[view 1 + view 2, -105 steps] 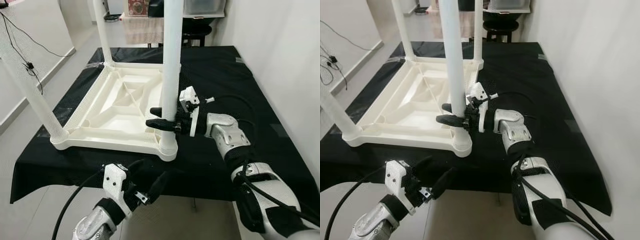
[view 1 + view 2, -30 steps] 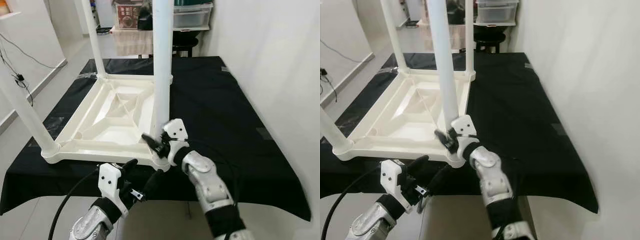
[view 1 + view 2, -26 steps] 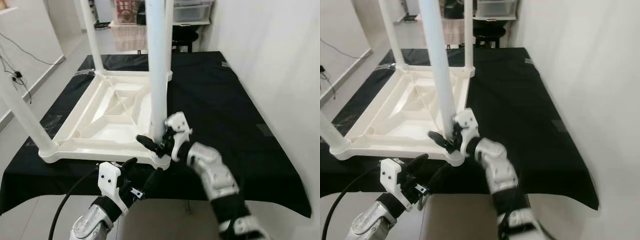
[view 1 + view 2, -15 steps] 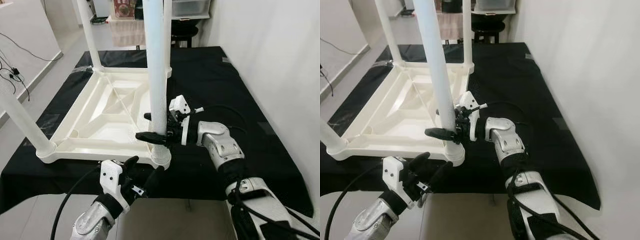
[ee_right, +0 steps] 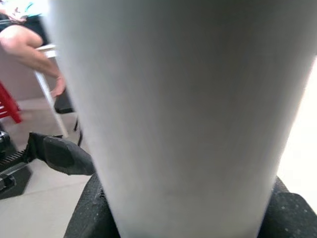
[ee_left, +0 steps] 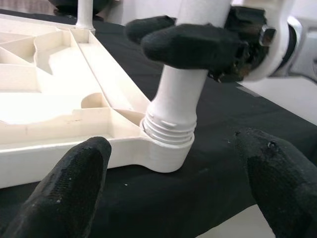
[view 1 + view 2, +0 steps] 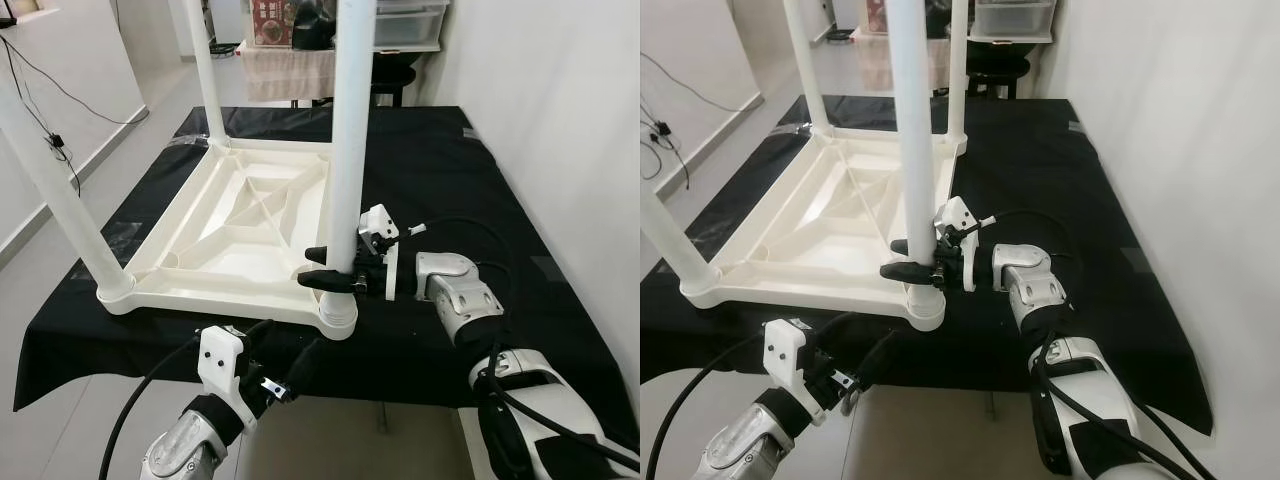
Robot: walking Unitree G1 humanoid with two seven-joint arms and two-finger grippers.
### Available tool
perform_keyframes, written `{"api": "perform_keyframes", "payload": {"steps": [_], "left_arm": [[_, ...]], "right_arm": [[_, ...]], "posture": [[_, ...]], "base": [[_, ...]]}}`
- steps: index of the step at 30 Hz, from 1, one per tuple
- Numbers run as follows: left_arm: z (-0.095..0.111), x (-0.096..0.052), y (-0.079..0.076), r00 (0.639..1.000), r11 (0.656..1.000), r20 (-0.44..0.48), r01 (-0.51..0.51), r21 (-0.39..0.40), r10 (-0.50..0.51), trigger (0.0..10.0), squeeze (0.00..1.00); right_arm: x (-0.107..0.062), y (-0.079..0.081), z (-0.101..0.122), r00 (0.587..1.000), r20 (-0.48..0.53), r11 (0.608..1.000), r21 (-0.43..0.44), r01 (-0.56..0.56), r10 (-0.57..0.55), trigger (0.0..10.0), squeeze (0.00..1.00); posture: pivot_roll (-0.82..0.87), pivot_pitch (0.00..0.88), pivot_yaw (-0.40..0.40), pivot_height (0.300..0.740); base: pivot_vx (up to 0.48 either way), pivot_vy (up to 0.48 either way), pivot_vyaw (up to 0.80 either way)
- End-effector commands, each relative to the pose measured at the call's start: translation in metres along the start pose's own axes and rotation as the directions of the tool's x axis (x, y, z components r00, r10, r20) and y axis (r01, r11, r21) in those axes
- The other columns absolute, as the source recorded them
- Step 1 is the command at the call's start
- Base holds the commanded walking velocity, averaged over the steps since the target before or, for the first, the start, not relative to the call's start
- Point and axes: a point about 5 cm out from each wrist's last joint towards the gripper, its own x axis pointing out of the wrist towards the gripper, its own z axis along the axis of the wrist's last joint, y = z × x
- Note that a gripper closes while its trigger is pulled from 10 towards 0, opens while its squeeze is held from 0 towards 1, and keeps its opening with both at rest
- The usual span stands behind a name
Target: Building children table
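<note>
A white plastic children's table [image 7: 200, 250] lies upside down on a black-covered bench [image 7: 450, 170], with its legs standing upright. My right gripper [image 7: 310, 267] is shut on the near right leg [image 7: 348, 150], just above its threaded socket [image 6: 168, 134]. One black finger lies on each side of the leg [image 5: 173, 99]. My left gripper [image 7: 285, 345] hangs open and holds nothing, at the bench's front edge and in front of that corner. Its fingers [image 6: 74, 183] frame the socket from a short distance.
A white wall [image 7: 560, 120] runs close along the right side of the bench. Storage boxes and a dark stool [image 7: 390, 75] stand behind it. Open floor [image 7: 60, 200] lies to the left, with a cable on the wall. A person's leg [image 5: 20, 44] appears in the right wrist view.
The head view has shifted. My right forearm has swung from the near side out to the right, with the gripper staying at the leg. The left gripper holds its place.
</note>
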Motion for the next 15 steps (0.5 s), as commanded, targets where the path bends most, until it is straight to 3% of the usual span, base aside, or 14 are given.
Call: {"api": "perform_keyframes", "payload": {"steps": [1, 2, 3, 4, 5, 6, 7, 8, 11, 13, 14, 15], "left_arm": [[0.001, -0.003, -0.001, 1.0, 1.0, -0.004, -0.001, 0.007, 0.001, 10.0, 0.0], [0.001, -0.004, 0.0, 1.0, 1.0, -0.006, -0.001, 0.008, 0.001, 10.0, 0.0], [0.001, -0.004, 0.0, 1.0, 1.0, -0.006, -0.001, 0.008, 0.001, 10.0, 0.0], [0.002, -0.006, 0.0, 1.0, 1.0, -0.007, -0.002, 0.01, 0.002, 10.0, 0.0], [0.002, -0.006, 0.001, 1.0, 1.0, -0.009, -0.003, 0.01, 0.003, 10.0, 0.0], [0.002, -0.006, 0.001, 1.0, 1.0, -0.009, -0.003, 0.01, 0.003, 10.0, 0.0], [0.002, -0.006, 0.002, 1.0, 1.0, -0.015, 0.0, 0.015, 0.001, 10.0, 0.0], [0.002, -0.005, 0.001, 1.0, 1.0, -0.016, 0.0, 0.016, 0.0, 10.0, 0.0], [0.002, -0.005, 0.001, 1.0, 1.0, -0.017, 0.001, 0.017, 0.0, 10.0, 0.0], [0.002, -0.005, 0.002, 1.0, 1.0, -0.017, 0.001, 0.016, 0.0, 10.0, 0.0], [0.002, -0.005, 0.002, 1.0, 1.0, -0.017, 0.001, 0.016, 0.0, 10.0, 0.0], [0.002, -0.005, 0.003, 1.0, 1.0, -0.015, -0.004, 0.016, 0.004, 10.0, 0.0]], "right_arm": [[-0.006, 0.006, -0.019, 0.997, -0.022, 0.996, 0.046, 0.073, -0.072, 0.0, 0.0], [-0.001, 0.011, -0.03, 0.983, -0.039, 0.981, 0.076, 0.179, -0.177, 0.0, 0.0], [-0.001, 0.011, -0.03, 0.983, -0.039, 0.981, 0.076, 0.179, -0.177, 0.0, 0.0], [0.008, 0.028, -0.047, 0.885, -0.112, 0.882, 0.096, 0.461, -0.451, 0.0, 0.0], [0.018, 0.056, -0.058, 0.813, -0.153, 0.804, 0.127, 0.581, -0.562, 0.0, 0.0], [0.018, 0.056, -0.058, 0.813, -0.153, 0.804, 0.127, 0.581, -0.562, 0.0, 0.0], [0.028, 0.077, -0.057, 0.804, -0.141, 0.805, 0.063, 0.589, -0.577, 0.0, 0.0], [0.032, 0.079, -0.057, 0.836, -0.128, 0.839, 0.042, 0.543, -0.534, 0.0, 0.0], [0.032, 0.078, -0.057, 0.843, -0.123, 0.847, 0.027, 0.53, -0.524, 0.0, 0.0], [0.032, 0.059, -0.052, 0.811, -0.125, 0.816, 0.012, 0.578, -0.572, 0.0, 0.0], [0.032, 0.059, -0.052, 0.811, -0.125, 0.816, 0.012, 0.578, -0.572, 0.0, 0.0], [0.032, 0.051, -0.048, 0.796, -0.118, 0.801, 0.009, 0.598, -0.593, 10.0, 0.0]], "posture": [[0.0, 0.08, -0.015, 0.74], [0.0, 0.081, -0.018, 0.74], [0.0, 0.081, -0.018, 0.74], [0.0, 0.097, -0.013, 0.74], [-0.01, 0.101, 0.005, 0.74], [-0.01, 0.101, 0.005, 0.74], [-0.02, 0.083, 0.011, 0.74], [-0.02, 0.083, 0.011, 0.74], [-0.02, 0.083, 0.011, 0.74], [0.0, 0.077, 0.004, 0.74], [0.0, 0.077, 0.004, 0.74], [0.0, 0.075, 0.005, 0.74]], "base": [[0.0, 0.0, 0.0], [0.0, 0.0, 0.0], [0.0, 0.0, 0.0], [0.0, 0.0, 0.0], [0.0, 0.0, 0.0], [0.0, 0.0, 0.0], [0.0, 0.0, 0.0], [0.0, 0.0, 0.0], [0.0, 0.0, 0.0], [0.0, 0.0, 0.0], [0.0, 0.0, 0.0], [0.0, 0.0, 0.0]]}}
